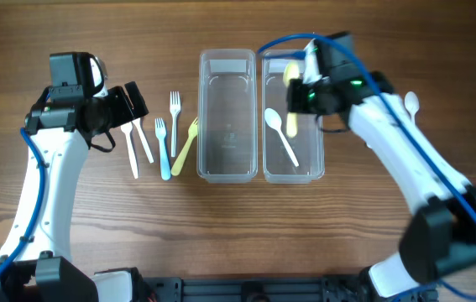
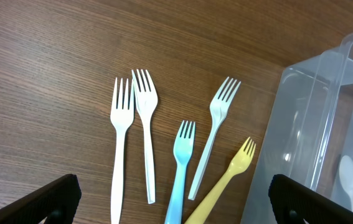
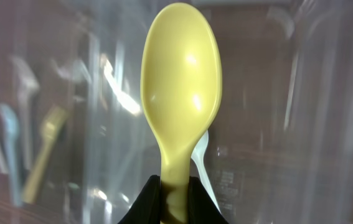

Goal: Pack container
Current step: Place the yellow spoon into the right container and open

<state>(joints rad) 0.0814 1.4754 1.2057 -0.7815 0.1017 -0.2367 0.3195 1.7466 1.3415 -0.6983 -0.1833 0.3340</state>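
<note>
Two clear plastic containers stand side by side: the left one looks empty, the right one holds a white spoon. My right gripper is shut on a yellow spoon and holds it above the right container; the spoon also shows in the overhead view. My left gripper is open and empty above several forks: three white, one blue, one yellow.
The forks lie on the wooden table left of the containers. Another white spoon lies on the table to the right of my right arm. The left container's corner shows in the left wrist view.
</note>
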